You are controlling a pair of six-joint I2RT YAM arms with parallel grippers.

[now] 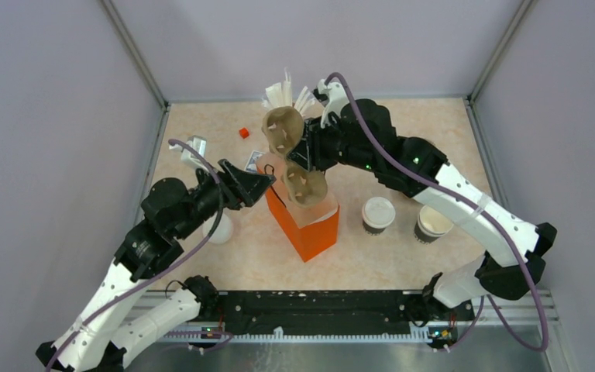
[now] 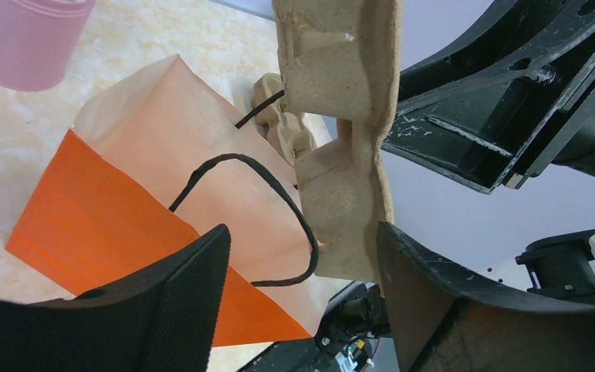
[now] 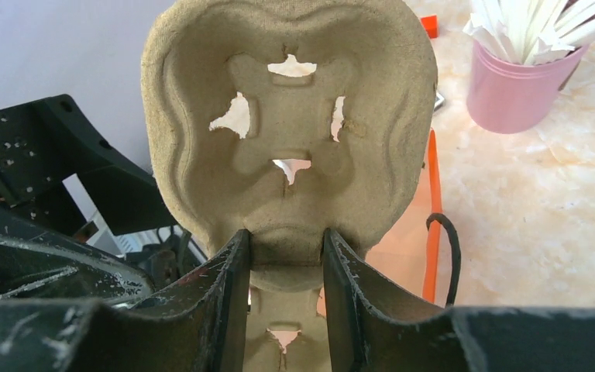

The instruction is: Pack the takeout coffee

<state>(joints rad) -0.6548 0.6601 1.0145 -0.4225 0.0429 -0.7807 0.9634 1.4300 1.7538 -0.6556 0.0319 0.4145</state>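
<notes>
Tabletop of cream marbled finish fills the top view, shut in by plain lilac-grey walls with metal posts at the corners. An orange bag stands open mid-table. The right gripper holds a pulp cup carrier upright over the bag's mouth. The takeout coffee stands on the table to the right of the bag, apart from it, with a lidless cup just beside. The left gripper sits at the bag's left rim.

From the left wrist, its fingers stand wide, with the bag's black cord handle between them.

From the right wrist, the fingers pinch the carrier's narrow waist. A pink cup of white sticks stands behind.
</notes>
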